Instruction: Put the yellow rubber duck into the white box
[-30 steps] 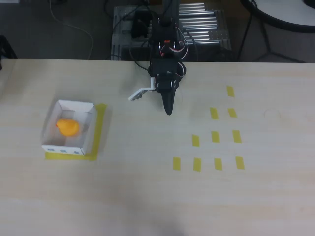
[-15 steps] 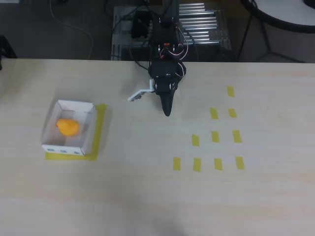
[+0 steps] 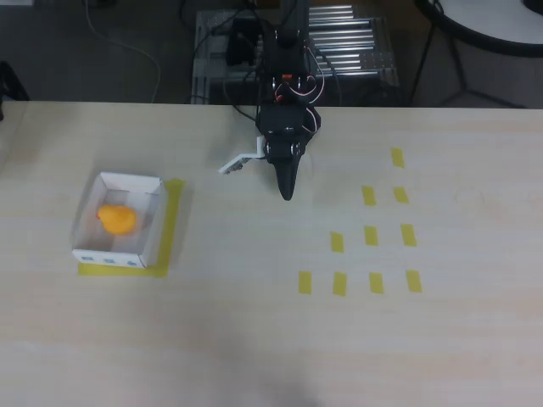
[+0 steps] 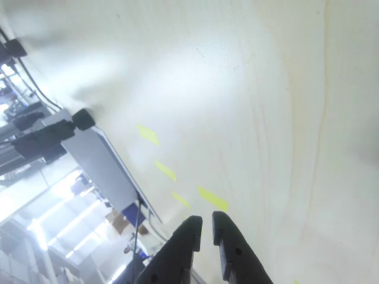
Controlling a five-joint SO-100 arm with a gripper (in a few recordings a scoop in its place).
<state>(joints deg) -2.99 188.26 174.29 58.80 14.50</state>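
In the overhead view the gripper (image 3: pixel 288 192) hangs over bare table (image 3: pixel 254 339) near the far edge, its 2 fingers drawn together with nothing between them; the wrist view shows the fingertips (image 4: pixel 192 228) nearly touching. Well to its left, the yellow rubber duck (image 3: pixel 116 219) lies inside the white box (image 3: pixel 151 233). Yellow tape strips (image 3: pixel 371 236) sit to its right.

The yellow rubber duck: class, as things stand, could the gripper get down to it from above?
Probably yes. The yellow rubber duck lies in the open-topped white box with nothing over it, and bare table separates it from the gripper, whose jaws are nearly closed and empty.
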